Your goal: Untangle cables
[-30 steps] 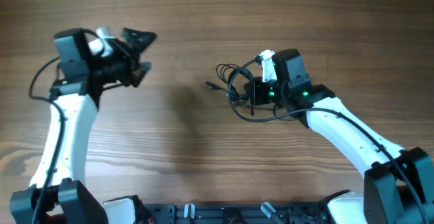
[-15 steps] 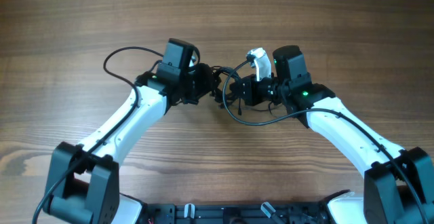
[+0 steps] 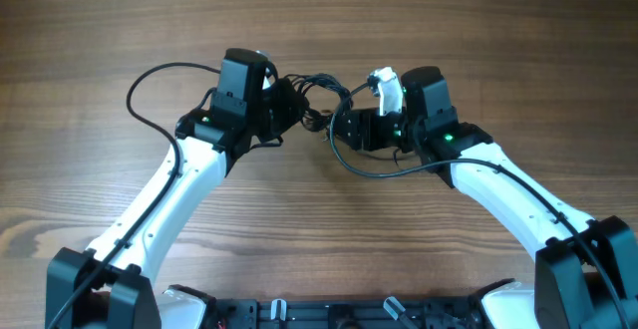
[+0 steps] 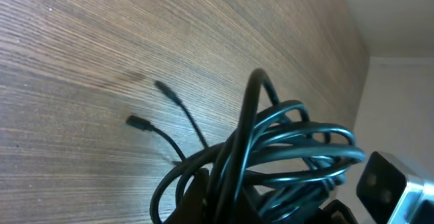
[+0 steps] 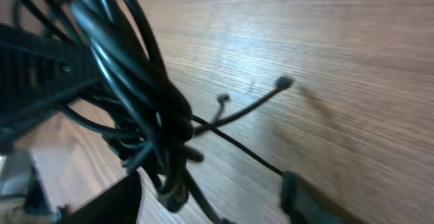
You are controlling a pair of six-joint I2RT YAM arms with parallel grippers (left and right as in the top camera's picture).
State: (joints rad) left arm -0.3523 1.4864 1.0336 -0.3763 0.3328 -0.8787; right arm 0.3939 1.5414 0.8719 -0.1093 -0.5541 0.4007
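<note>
Where the two arms converge over the middle of the wooden surface [image 3: 120, 10], the entry reads as follows.

Item: cables [image 3: 317, 98]. Thin dark cords, several strands wound into one tight bunch, held up between the two sets of jaws. Two loose tails leave the bunch, each ending in a small dark plug [image 4: 163, 87]. Whether the plugs rest on the wood or hang just above it cannot be told.

Item: left jaws, on the left arm [image 3: 179, 169]. Closed right down on the left side of the bunch, with the coils fanning out ahead of them in the left wrist view.

Item: right jaws, on the right arm [image 3: 498, 184]. Standing well apart, with one finger [image 5: 308, 197] low at the right of the wrist view and its partner low at the left. The knot of cords hangs near that left partner, and nothing is pinched.

Relation of note: the bunch lies directly ahead of the right jaws and off toward one finger, not centred in the gap. Its coils run roughly across the line joining the arms. The left arm alone has the hold, so the right arm is the free one and is already close.

Assessment: untangling is barely begun. The next move likely calls for the right jaws to take the whole knot, and for the left jaws then to let go.
</note>
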